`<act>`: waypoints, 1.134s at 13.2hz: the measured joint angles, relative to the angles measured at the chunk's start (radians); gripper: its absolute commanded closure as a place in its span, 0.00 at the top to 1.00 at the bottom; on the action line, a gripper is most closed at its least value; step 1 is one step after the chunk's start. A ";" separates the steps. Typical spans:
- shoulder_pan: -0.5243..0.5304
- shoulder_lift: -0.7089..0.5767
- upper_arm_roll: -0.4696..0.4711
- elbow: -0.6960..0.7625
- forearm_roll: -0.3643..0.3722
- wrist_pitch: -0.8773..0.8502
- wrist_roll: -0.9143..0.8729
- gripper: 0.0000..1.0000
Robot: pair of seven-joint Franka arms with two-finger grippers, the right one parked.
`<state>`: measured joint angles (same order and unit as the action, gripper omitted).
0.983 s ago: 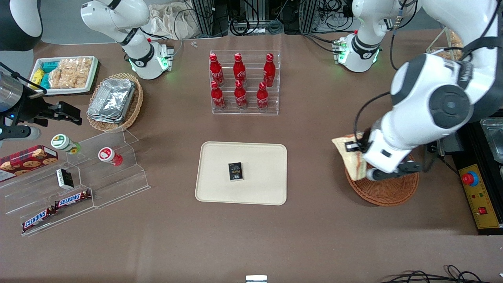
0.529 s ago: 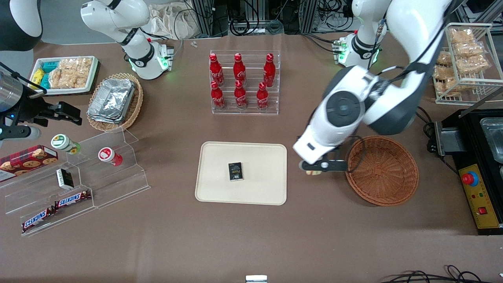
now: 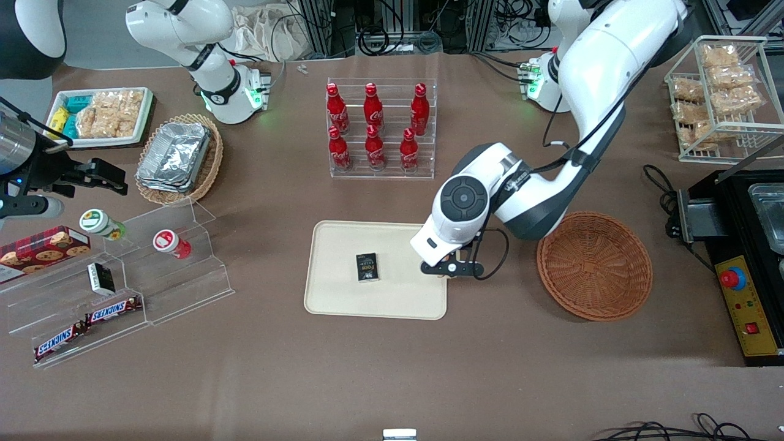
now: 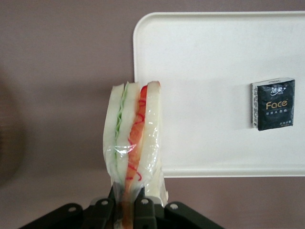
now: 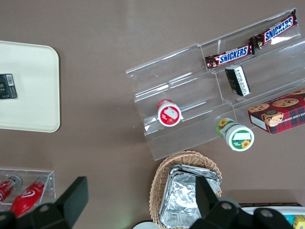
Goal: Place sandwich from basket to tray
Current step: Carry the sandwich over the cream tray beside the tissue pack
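My left gripper [image 3: 451,268] hangs above the cream tray [image 3: 343,294], over the edge that lies nearest the round reddish-brown basket [image 3: 594,265]. In the left wrist view the gripper [image 4: 127,205] is shut on the sandwich [image 4: 133,138], a clear-wrapped white wedge with green and orange-red layers. The wedge hangs edge-on above the tray's rim [image 4: 205,71], partly over the brown table. The arm hides the sandwich in the front view. Nothing lies in the basket.
A small black packet [image 3: 367,267] lies mid-tray. A rack of red bottles [image 3: 381,128] stands farther from the camera than the tray. An acrylic stand [image 3: 122,288] and an oval basket with foil trays [image 3: 179,158] sit toward the parked arm's end. A wire snack rack [image 3: 719,92] stands toward the working arm's end.
The gripper has lifted the sandwich out of the basket and carried it sideways to the tray's edge. The basket now lies bare.
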<state>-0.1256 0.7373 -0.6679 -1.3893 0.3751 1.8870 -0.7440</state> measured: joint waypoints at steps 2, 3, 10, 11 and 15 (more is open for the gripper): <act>-0.009 0.056 0.000 0.000 0.049 0.079 0.007 0.00; -0.019 0.086 0.000 0.001 0.075 0.115 0.007 0.00; -0.037 0.175 0.013 0.036 0.097 0.153 0.006 0.99; -0.038 0.175 0.013 0.038 0.097 0.153 -0.002 0.99; -0.032 0.158 0.013 0.065 0.097 0.118 -0.037 0.99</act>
<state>-0.1581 0.8951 -0.6551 -1.3248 0.4721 2.0052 -0.7811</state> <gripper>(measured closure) 0.273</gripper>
